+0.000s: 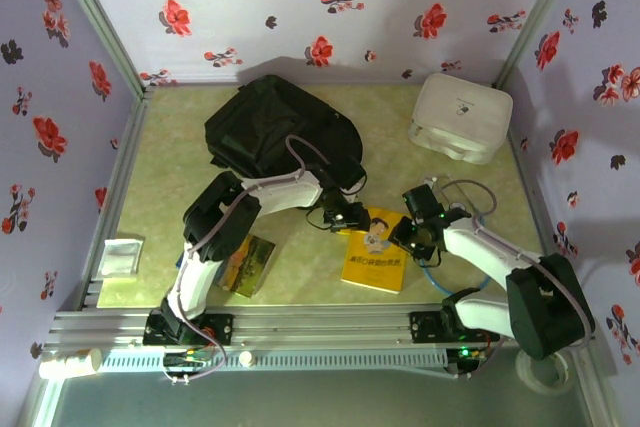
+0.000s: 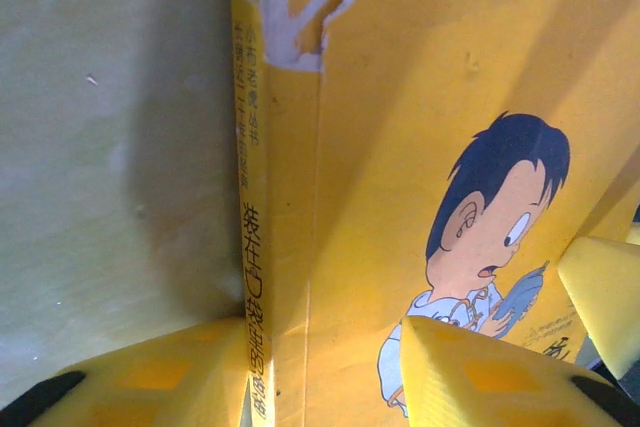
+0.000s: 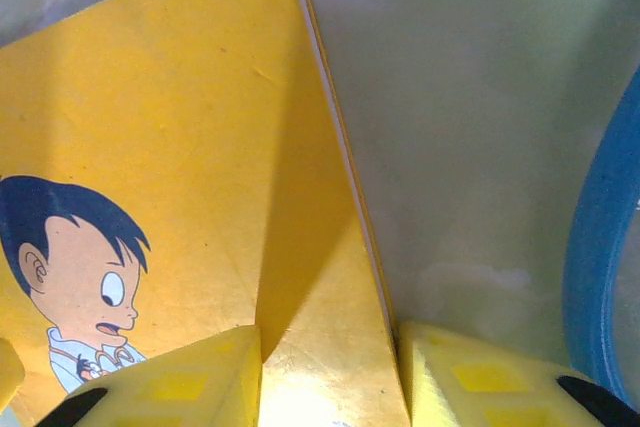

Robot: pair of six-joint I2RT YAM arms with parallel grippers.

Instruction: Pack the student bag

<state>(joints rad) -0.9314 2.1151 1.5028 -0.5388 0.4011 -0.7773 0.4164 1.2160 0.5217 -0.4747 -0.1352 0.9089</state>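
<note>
Floral walls, green counter. student bag slumped just behind yellow book. Looks soft, floppy, lightish, so I'd grab top rim. left claw part open astride book spine, right claw part open astride opposite edge.

Right gripper sits low in frame, its yellow fingers spread apart astride the edge of the yellow book. There's a cartoon boy on the cover, pale green worktop alongside, and a blue cable curving at right.
</note>
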